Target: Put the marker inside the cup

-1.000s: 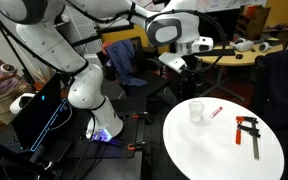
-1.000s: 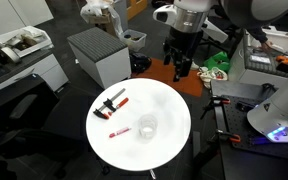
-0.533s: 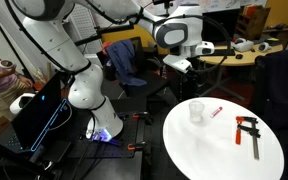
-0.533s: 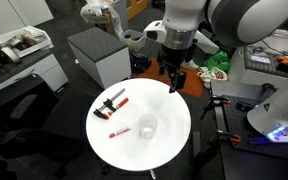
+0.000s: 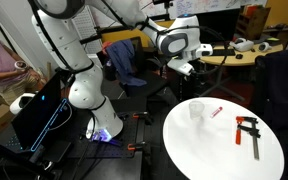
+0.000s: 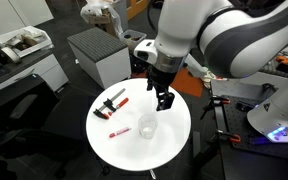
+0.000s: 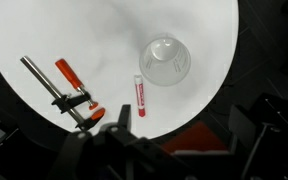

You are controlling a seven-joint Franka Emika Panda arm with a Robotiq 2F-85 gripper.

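The red marker (image 7: 139,95) lies flat on the round white table (image 7: 104,40), just beside the clear plastic cup (image 7: 166,60), which stands upright and empty. Both exterior views show the marker (image 5: 216,112) (image 6: 120,132) and the cup (image 5: 196,110) (image 6: 147,127). My gripper (image 6: 165,100) hangs open and empty above the table's edge, apart from the cup and marker. It also shows in an exterior view (image 5: 189,68). In the wrist view only its dark fingers (image 7: 184,130) show at the bottom.
A red-and-black bar clamp (image 7: 64,92) (image 5: 249,130) (image 6: 112,103) lies on the table on the marker's far side from the cup. Desks, chairs, a grey cabinet (image 6: 99,50) and my own base (image 5: 84,95) surround the table.
The arm has swung in and down from beyond the table. The gripper now hangs over the table's edge, closer to the cup. The marker, cup and clamp have not moved.
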